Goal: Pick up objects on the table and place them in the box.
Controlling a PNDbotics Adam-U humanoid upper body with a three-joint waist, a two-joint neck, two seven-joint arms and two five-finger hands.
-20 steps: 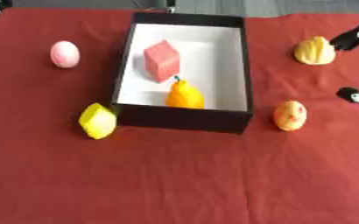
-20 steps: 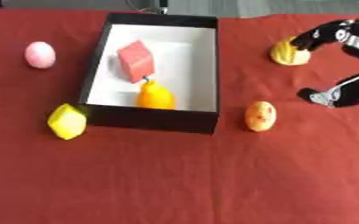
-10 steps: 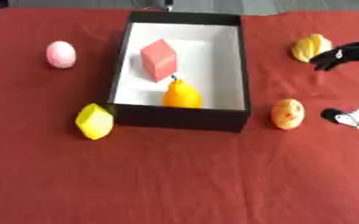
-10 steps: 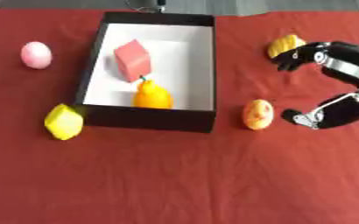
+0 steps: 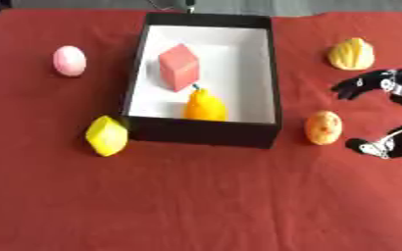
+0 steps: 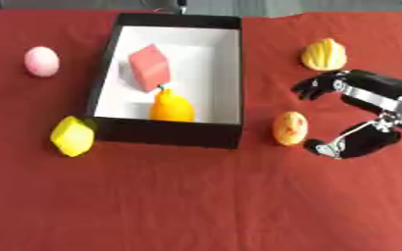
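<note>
A black box (image 5: 144, 83) with a white floor stands at the middle back of the red table; inside it lie a red block (image 5: 180, 66) and an orange pear-like fruit (image 5: 204, 105). Outside the box, a pink egg-shaped thing (image 5: 69, 61) lies to its left and a yellow many-sided block (image 5: 107, 136) by its front left corner. An orange speckled fruit (image 6: 290, 128) lies right of the box, a yellow ridged thing (image 6: 324, 54) further back. My right hand (image 6: 372, 105) hovers open just right of the orange fruit, fingers and thumb spread toward it, apart from it. My left hand is out of sight.
A red cloth (image 5: 196, 201) covers the whole table, with wide bare room in front of the box. Something dark stands past the table's far edge behind the box.
My right hand has come in from the right edge and down toward the orange speckled fruit. The view has shifted a little; the objects have not moved.
</note>
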